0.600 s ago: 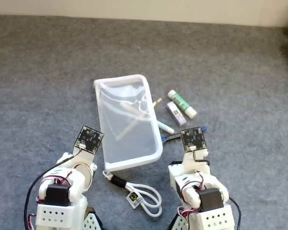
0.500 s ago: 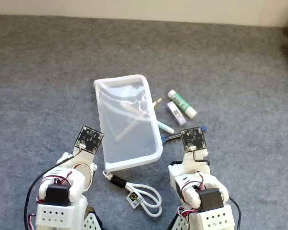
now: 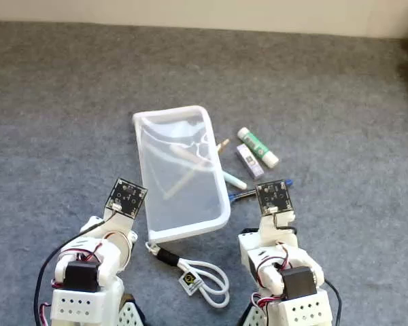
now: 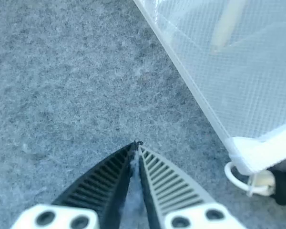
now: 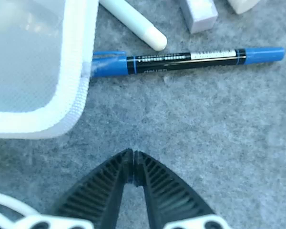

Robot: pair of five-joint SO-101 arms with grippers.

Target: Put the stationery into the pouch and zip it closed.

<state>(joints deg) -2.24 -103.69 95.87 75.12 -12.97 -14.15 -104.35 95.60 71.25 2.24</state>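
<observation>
High view: grey felt table [image 3: 68, 88], everything well lit. Largest item is the pouch [image 3: 190, 229], translucent white mesh with a white border, lying flat at centre between the two arms; two pale stick shapes [image 3: 187, 166] show through the mesh, cannot tell whether inside or beneath. Left arm [image 3: 95, 265] sits just beside the pouch's long edge; left gripper [image 4: 136, 145] hangs low over bare felt, jaws clenched tip to tip, nothing between them. Right arm [image 3: 282, 268] sits at the pouch's other side; right gripper [image 5: 133, 155] is likewise pinched together and empty, over felt near the pouch corner. A white looped cord [image 3: 204, 275] with a tag lies between the arm bases, joined to the pouch corner by a white ring [image 4: 238, 176]. Loose stationery lies beside the pouch: blue pen [image 5: 181, 59], cap end touching the border; white marker [image 5: 133, 23]; glue stick [image 3: 258, 147]; tan stick [image 3: 222, 145], partly under the pouch edge; eraser [image 3: 249, 161].
</observation>
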